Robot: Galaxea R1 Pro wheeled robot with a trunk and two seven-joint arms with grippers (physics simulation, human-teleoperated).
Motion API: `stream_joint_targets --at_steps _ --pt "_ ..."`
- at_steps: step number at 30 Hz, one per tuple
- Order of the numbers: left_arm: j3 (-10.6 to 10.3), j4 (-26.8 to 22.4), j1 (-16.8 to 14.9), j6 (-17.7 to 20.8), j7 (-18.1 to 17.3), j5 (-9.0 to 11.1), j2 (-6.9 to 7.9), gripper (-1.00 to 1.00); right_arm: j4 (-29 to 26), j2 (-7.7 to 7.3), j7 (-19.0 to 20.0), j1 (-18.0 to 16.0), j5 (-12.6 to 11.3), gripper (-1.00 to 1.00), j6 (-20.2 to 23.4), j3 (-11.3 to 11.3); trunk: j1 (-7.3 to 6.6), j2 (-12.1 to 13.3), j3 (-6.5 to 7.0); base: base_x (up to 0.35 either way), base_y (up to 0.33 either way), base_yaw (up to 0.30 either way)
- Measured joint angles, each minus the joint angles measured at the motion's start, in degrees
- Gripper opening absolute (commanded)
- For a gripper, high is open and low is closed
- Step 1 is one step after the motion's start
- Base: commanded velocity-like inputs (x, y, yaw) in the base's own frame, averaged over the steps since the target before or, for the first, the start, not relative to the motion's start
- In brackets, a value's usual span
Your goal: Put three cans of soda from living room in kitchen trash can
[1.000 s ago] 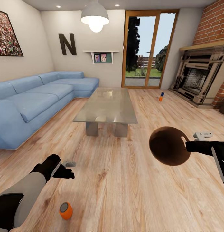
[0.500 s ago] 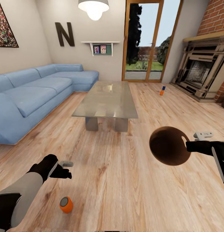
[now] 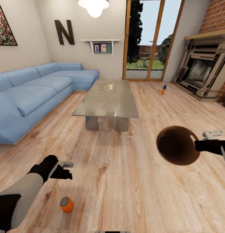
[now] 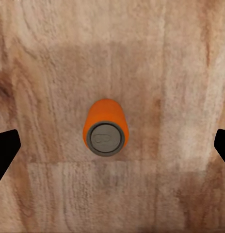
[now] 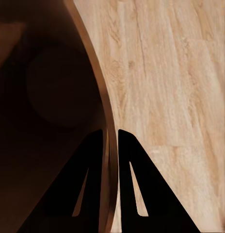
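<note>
Over orange can (image 4: 105, 128): left gripper (image 4: 112, 145) spread wide, empty | right gripper (image 5: 110, 141) pinching bin rim (image 5: 100, 104)

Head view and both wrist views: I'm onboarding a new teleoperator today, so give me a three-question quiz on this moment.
1. True or false: the left gripper is shut on the nearest orange can.
2. What does the right gripper pinch? A) a can B) the trash can's rim C) nothing
3. Fill in: the other two cans, one orange and one blue, stand on the floor near the ____.

Key: 1 false, its fingers are spread wide above the can. 2 B. 3 fireplace.
</note>
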Motion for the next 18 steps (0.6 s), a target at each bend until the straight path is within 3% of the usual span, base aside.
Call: stream_joint_targets --at_steps 4,9,13,18 --pt "0.0 0.0 0.0 0.0 0.0 0.0 -0.02 1.00 -0.2 -1.19 0.3 -0.4 -2.1 -1.00 0.3 0.0 0.00 0.0 0.00 0.000 0.000 0.000" --pt "0.0 0.0 0.0 0.0 0.0 0.1 -0.02 1.00 -0.4 -1.48 0.2 -1.4 -1.2 -1.00 0.2 0.1 0.00 0.0 0.00 0.000 0.000 0.000" --pt "0.0 0.0 0.0 0.0 0.0 0.1 -0.02 1.00 -0.6 -1.56 0.3 -1.6 -1.8 -1.00 0.3 0.1 0.00 0.0 0.00 0.000 0.000 0.000" --pt "0.0 0.0 0.0 0.0 0.0 0.0 -0.02 1.00 -1.1 -1.61 0.3 -1.7 0.5 -1.00 0.3 0.1 0.11 0.0 -0.88 0.000 0.000 0.000"
